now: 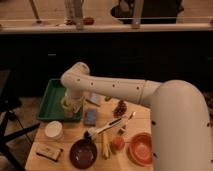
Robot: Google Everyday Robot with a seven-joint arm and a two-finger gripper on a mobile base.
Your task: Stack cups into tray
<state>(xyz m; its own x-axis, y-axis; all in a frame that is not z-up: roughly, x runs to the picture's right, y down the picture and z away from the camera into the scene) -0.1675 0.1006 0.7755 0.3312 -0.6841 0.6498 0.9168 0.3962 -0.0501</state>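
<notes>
The dark green tray [50, 102] lies at the table's back left. My gripper [72, 106] hangs at the end of the white arm, low over the tray's right side. A yellow-green cup [65, 104] shows right at the gripper, upright, inside the tray's right edge; whether it is held I cannot tell. A cream-white cup [53, 130] stands on the table just in front of the tray, apart from the gripper.
On the wooden table [65, 142]: a dark maroon bowl [82, 153], an orange bowl [141, 148], a blue sponge [91, 116], a pine cone [120, 108], a brush [107, 126], an orange fruit [117, 143] and a wrapped bar [49, 151]. A dark counter stands behind.
</notes>
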